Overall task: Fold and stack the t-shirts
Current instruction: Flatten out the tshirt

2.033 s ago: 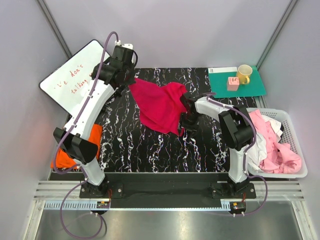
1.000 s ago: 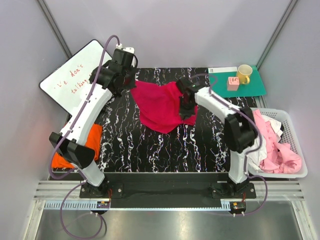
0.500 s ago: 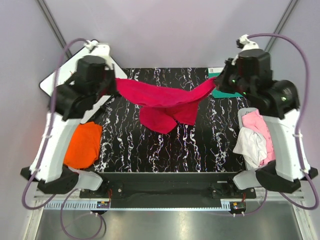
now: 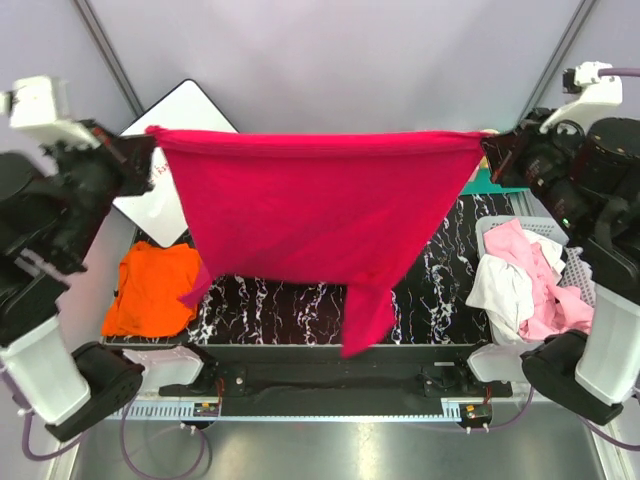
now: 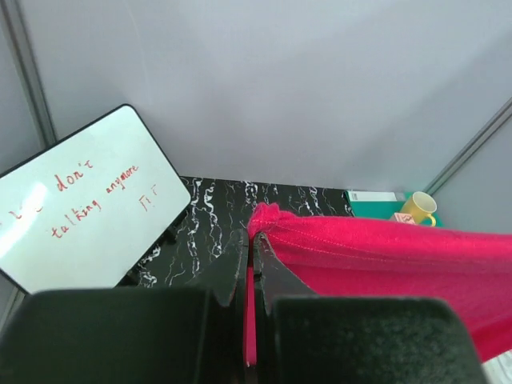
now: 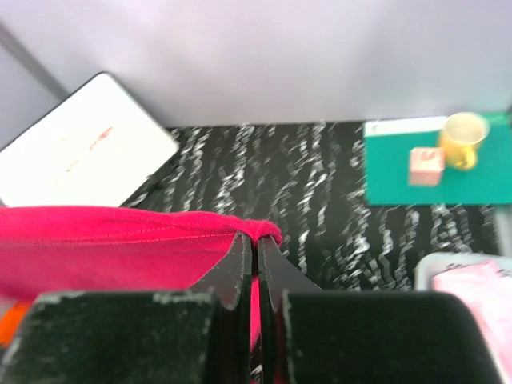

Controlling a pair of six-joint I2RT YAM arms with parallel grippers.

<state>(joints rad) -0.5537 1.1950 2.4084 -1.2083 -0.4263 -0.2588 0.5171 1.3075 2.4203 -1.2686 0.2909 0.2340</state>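
The red shirt [image 4: 320, 215] hangs spread wide in the air above the table [image 4: 450, 270], stretched along its top edge between the two grippers, with its lower part drooping to a narrow tail over the table's near edge. The left gripper [image 5: 250, 256], raised above the table's left side, has its jaws pinched tight on one corner of the cloth. The right gripper [image 6: 256, 256], raised above the table's right side, is clamped on the other corner. The orange shirt [image 4: 150, 290] lies flat at the table's left edge. A basket [image 4: 590, 265] just off the table's right edge holds the pink shirt [image 4: 550, 285] and the white shirt [image 4: 495, 290]. A whiteboard [image 5: 80, 200] leans at the table's far left corner, and a yellow mug [image 5: 420, 208] stands on a green mat [image 5: 372, 210] at its far right corner.
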